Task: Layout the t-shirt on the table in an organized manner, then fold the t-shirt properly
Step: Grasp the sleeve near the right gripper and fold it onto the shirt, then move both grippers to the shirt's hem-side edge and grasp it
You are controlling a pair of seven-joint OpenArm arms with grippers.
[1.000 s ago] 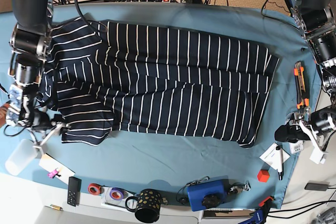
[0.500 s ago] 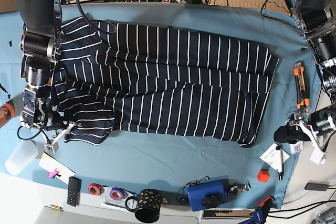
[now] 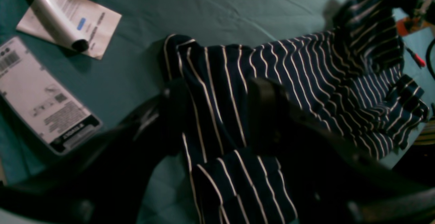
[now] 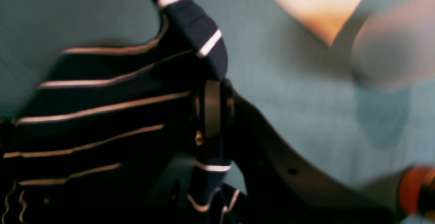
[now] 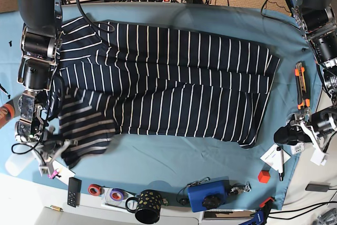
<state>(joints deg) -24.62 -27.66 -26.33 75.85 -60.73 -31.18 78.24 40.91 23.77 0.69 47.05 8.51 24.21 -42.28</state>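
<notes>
The navy white-striped t-shirt (image 5: pixel 168 82) lies spread across the teal table (image 5: pixel 174 154), its body mostly flat. At the table's front left, my right gripper (image 5: pixel 54 147) is shut on the edge of a sleeve (image 5: pixel 84 127). The right wrist view shows the fabric (image 4: pixel 112 115) pinched between the closed fingers of my right gripper (image 4: pixel 212 93). At the table's right edge, my left gripper (image 5: pixel 296 133) stands open, just beyond the shirt's hem corner (image 5: pixel 250 142). In the left wrist view my left gripper (image 3: pixel 217 112) holds nothing, with the t-shirt (image 3: pixel 306 78) lying beyond its fingers.
A white card (image 5: pixel 273 156) with a pen (image 5: pixel 280 160), a red cube (image 5: pixel 264 176) and an orange tool (image 5: pixel 300 85) lie near my left gripper. Along the front edge sit a blue device (image 5: pixel 208 196), a dotted mug (image 5: pixel 148 206), tape rolls (image 5: pixel 95 189), a remote (image 5: pixel 74 191) and a clear cup (image 5: pixel 18 159).
My right gripper has closed on the sleeve edge and drawn it toward the front-left corner, stretching the sleeve out. The left arm has stayed still.
</notes>
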